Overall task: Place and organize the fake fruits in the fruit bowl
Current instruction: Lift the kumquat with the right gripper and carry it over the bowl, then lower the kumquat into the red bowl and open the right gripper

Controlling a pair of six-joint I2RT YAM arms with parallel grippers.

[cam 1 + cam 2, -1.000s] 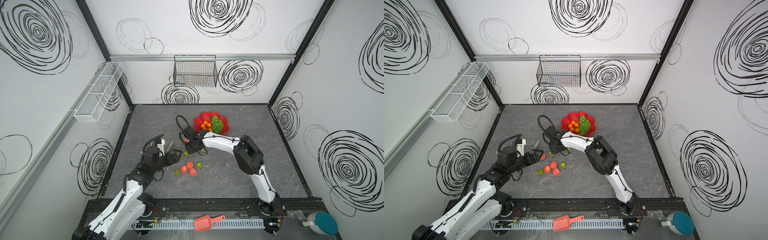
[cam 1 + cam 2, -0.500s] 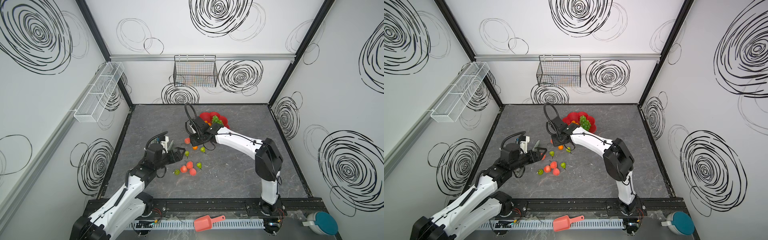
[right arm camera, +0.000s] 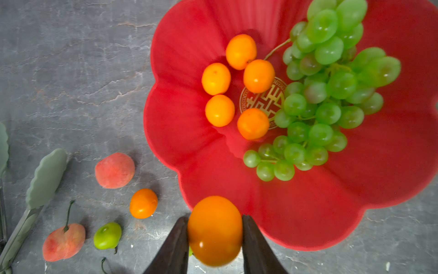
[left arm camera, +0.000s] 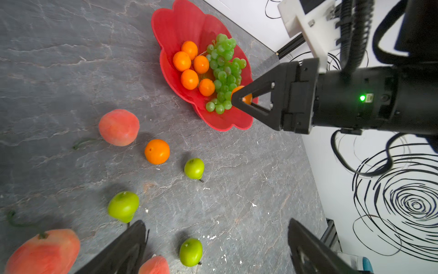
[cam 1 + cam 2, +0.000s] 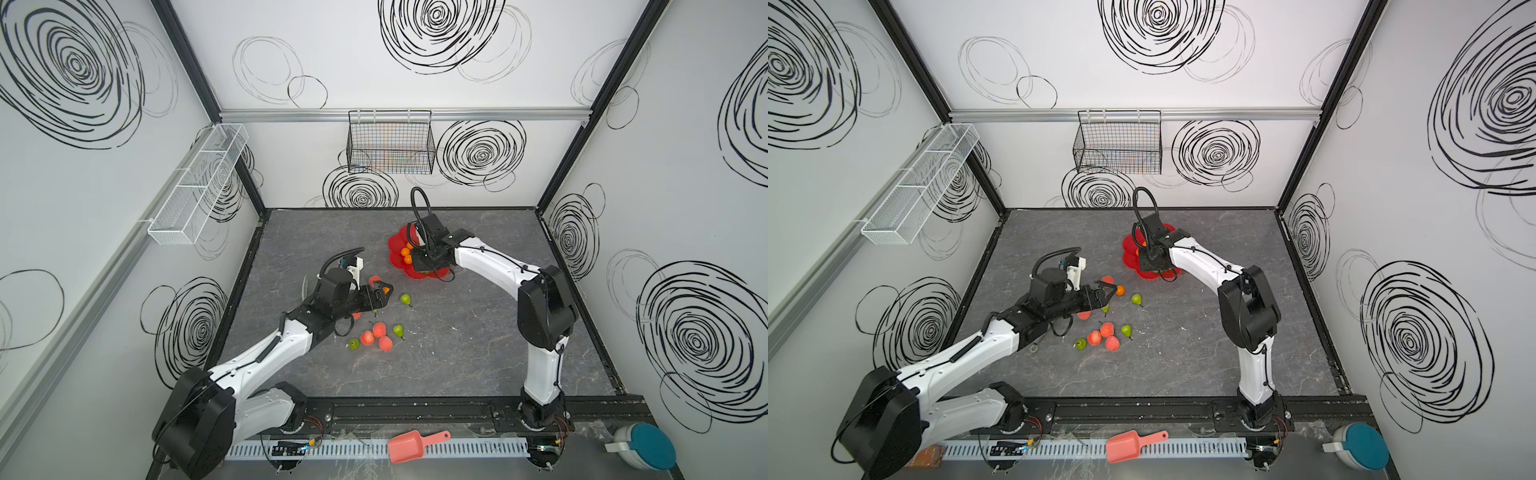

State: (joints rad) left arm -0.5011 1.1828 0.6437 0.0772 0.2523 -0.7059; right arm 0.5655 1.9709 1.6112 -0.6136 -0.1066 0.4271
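Right claw (image 3: 215,218): closed on a small orange (image 3: 215,237), jaws flat against its two sides at the widest part; hangs above the rim of the fruit bowl (image 5: 394,243), just above centre of the frame in both top views. Left claw (image 4: 216,221): spread wide, nothing between the jaws, low over the loose fruit left of centre.

Bowl contents: five oranges (image 3: 258,76) clustered beside the gold mark (image 3: 263,102), grape bunch (image 3: 327,95) sprawled across the other half.

On the surface (image 5: 457,353): loose orange (image 5: 1120,290) just beside the left claw tip, peaches (image 5: 379,329) and pears (image 5: 405,298) scattered near it, apart from the bowl.

Handling, as judged: looks light, hard, glossy; likely to roll once let go and to squirt out of an off-centre pinch. Best taken across the equator, gently. Needs a low release into a bare petal, away from the cluster. Pears: grip the fat belly, never the thin stem. Peaches: matte skin, wider, probably a surer hold. Grapes: floppy, best left alone.
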